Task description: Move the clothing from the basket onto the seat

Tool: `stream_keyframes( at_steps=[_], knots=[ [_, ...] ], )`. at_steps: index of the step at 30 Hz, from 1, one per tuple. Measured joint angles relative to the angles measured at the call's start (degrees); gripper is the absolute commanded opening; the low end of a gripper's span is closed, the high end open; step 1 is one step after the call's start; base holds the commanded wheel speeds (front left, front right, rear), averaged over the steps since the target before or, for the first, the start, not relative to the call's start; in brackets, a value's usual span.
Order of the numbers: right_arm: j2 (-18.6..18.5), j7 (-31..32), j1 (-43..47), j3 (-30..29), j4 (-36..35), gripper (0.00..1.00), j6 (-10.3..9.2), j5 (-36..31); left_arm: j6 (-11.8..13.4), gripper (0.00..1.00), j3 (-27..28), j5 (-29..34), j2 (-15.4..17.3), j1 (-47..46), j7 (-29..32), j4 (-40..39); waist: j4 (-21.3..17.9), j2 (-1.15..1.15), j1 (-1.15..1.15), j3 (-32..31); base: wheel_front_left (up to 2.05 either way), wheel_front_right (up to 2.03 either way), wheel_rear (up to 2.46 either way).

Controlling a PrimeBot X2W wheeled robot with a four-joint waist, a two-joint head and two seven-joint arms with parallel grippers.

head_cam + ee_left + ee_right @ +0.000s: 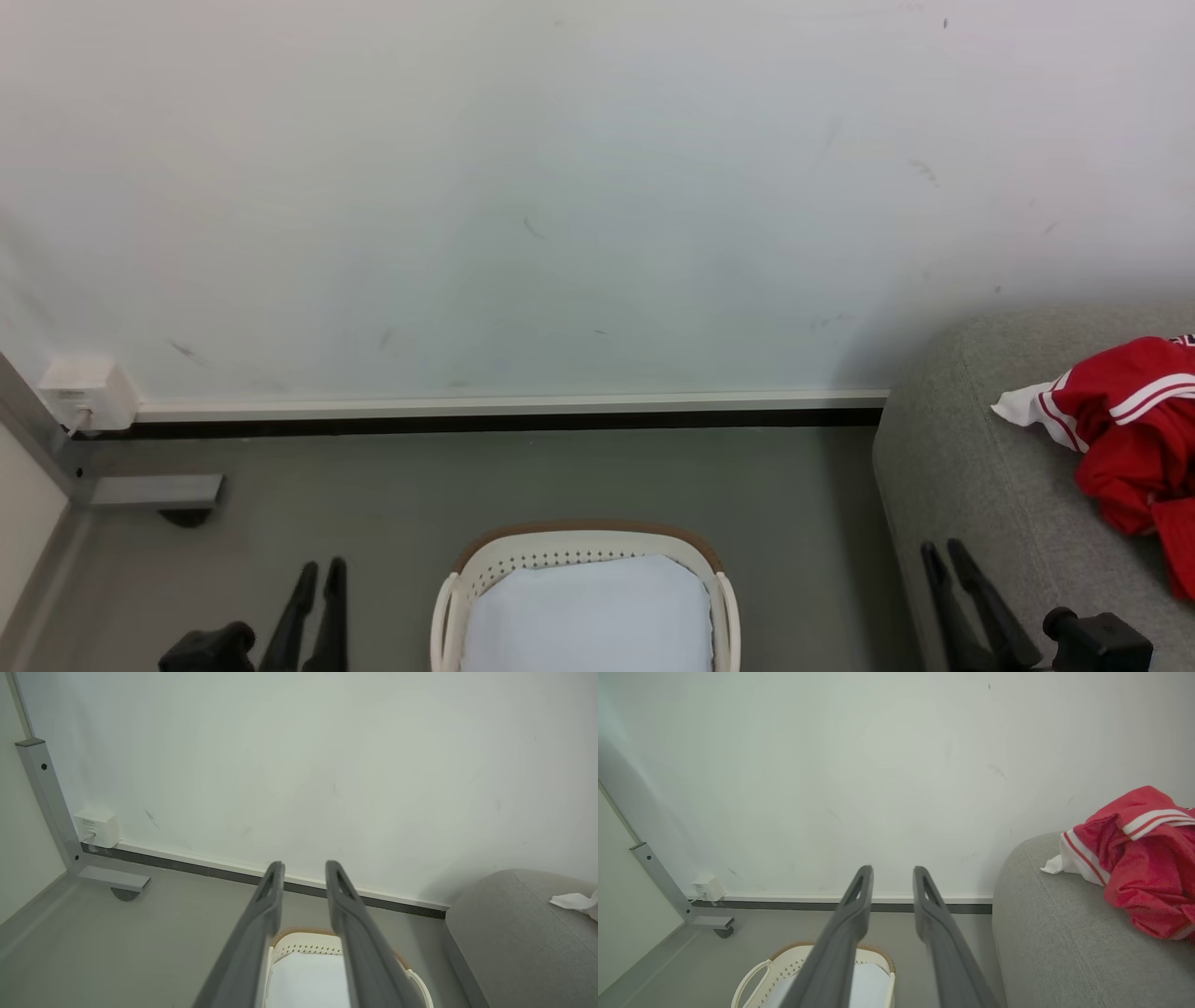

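Red, white-striped fabric clothing lay on grey woven seat, right; cream perforated plastic basket held just its pale liner; left gripper, right gripper parted, empty: task seemingly done.

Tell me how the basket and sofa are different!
The basket is cream plastic with holes and a brown rim; the sofa is grey woven fabric. The basket has a pale liner inside; the sofa has the red clothing on it. Both sit on the floor.
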Motion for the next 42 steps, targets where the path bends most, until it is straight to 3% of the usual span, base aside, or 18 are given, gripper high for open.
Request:
stream_keyframes(
  at_steps=[16,42],
  knots=[
    [1.07,4.71,0.54,-3.55,-0.41,0.00,0.00,15.19,0.01,0.00,0.71,-17.16,-0.18,0.37,4.95,-0.85,-0.20,0.00,0.00,0.45,0.00,0.00,0.00],
    [1.83,10.29,0.17,-8.05,-1.94,0.00,0.00,33.68,0.01,0.00,1.67,-38.20,-0.15,-0.25,10.51,-3.48,-0.48,0.00,0.00,1.10,0.00,0.00,0.00]
  ],
)
